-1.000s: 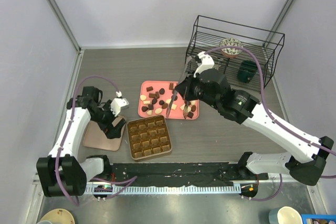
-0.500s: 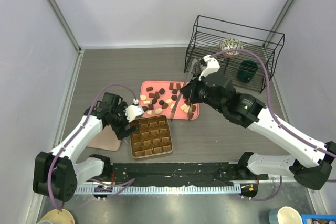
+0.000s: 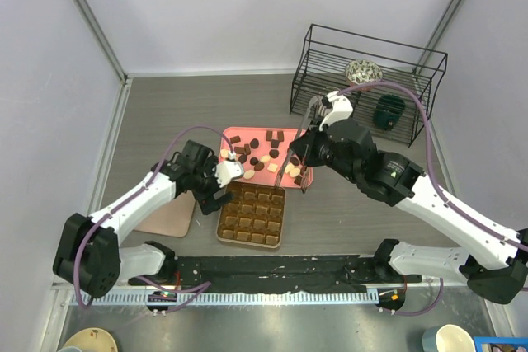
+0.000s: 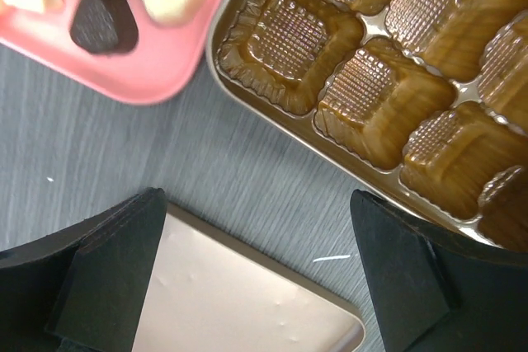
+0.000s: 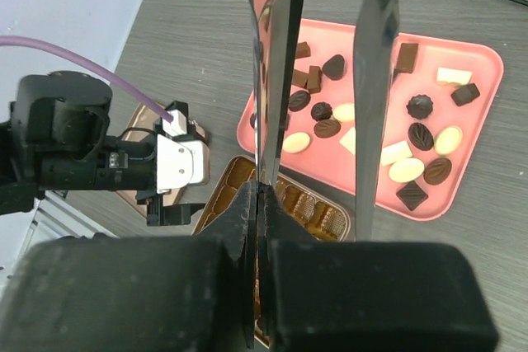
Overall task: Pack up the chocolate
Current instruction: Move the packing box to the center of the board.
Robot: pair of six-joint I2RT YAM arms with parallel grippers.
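Note:
The chocolate lies loose on a pink tray: several dark, brown and cream pieces. Just in front of the tray sits a gold gridded box with empty cells. My left gripper is open at the box's left edge, low over the table and a beige lid, with nothing between its fingers. My right gripper is shut on one arm of metal tongs, which hang over the tray's right part; nothing shows between the tongs' arms.
A flat beige lid lies left of the box. At the back right stands a black wire rack holding a green cup and a patterned bowl. Grey walls close in both sides.
My left arm has swung right from over the lid to the box's left edge; the box has slid right and turned a little. My right arm with the tongs has shifted slightly right.

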